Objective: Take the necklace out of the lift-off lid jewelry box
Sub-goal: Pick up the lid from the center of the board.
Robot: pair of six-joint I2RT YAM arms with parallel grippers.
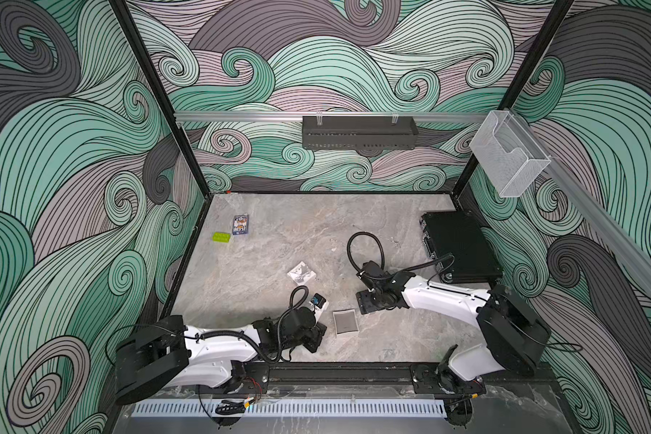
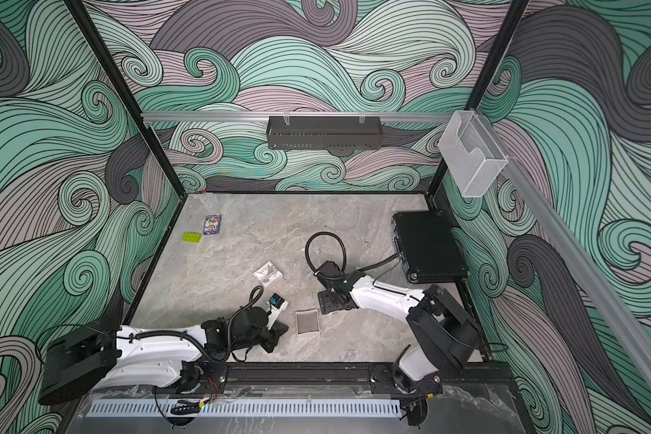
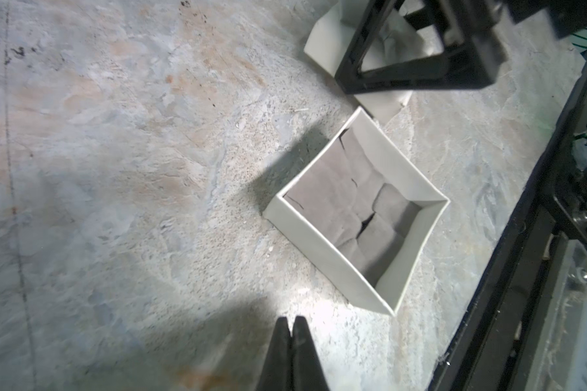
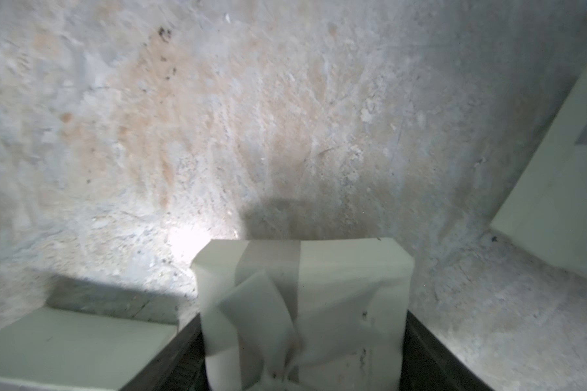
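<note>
Necklace seems out: the open box (image 3: 322, 250) shows none; right jaws grasp its lid (image 4: 336, 287), left jaws clenched.

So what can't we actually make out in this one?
Necklace: no view shows it clearly; glints on the table in both top views are too small to call.
Right gripper: right wrist view's lower edge cuts off the jaws beside the lid; gripped or not, unclear.
Box interior: left wrist view, one corner lost in shadow.
</note>
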